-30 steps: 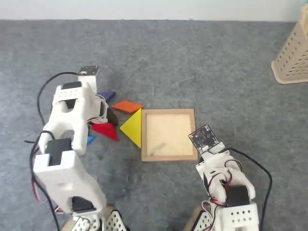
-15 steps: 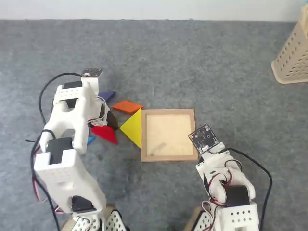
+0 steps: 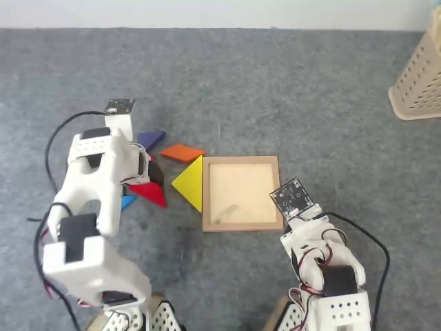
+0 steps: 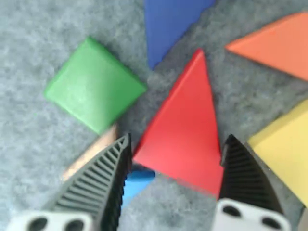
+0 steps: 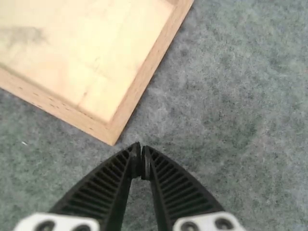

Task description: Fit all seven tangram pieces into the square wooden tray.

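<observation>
Red triangle (image 4: 185, 130) lies between spread tips of left pincer (image 4: 178, 138).

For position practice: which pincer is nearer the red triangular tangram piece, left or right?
Left. The left pincer hangs open over the red triangular tangram piece; the right pincer is shut over grey carpet beyond a corner of the square wooden tray.

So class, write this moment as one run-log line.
left tool: open, astride red triangle | right tool: shut, beside wooden tray corner | tray: empty
</observation>
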Controlling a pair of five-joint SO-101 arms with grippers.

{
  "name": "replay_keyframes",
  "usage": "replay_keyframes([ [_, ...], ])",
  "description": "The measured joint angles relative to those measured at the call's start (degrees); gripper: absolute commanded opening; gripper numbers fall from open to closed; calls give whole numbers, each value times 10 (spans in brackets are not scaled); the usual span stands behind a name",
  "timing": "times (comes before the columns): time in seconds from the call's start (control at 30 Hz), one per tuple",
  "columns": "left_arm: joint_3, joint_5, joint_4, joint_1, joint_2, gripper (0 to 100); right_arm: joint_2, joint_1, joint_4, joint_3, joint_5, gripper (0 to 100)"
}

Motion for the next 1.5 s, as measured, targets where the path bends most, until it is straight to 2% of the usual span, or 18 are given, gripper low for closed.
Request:
replay_keyframes([
  [0.43, 25, 17, -11, 2, -18, 290, 0, 0, 0, 0, 0, 8],
  [0.63, -6, 20, -22, 4, 37, 288, 0, 0, 0, 0, 0, 8],
  [1.17, -33, 20, 24, 4, 58, 286, 0, 0, 0, 0, 0, 8],
  [1.37, -33, 43, 21, 4, 58, 199, 0, 0, 0, 0, 0, 8],
  [1.5, -43, 43, 17, 5, 57, 184, 0, 0, 0, 0, 0, 8],
])
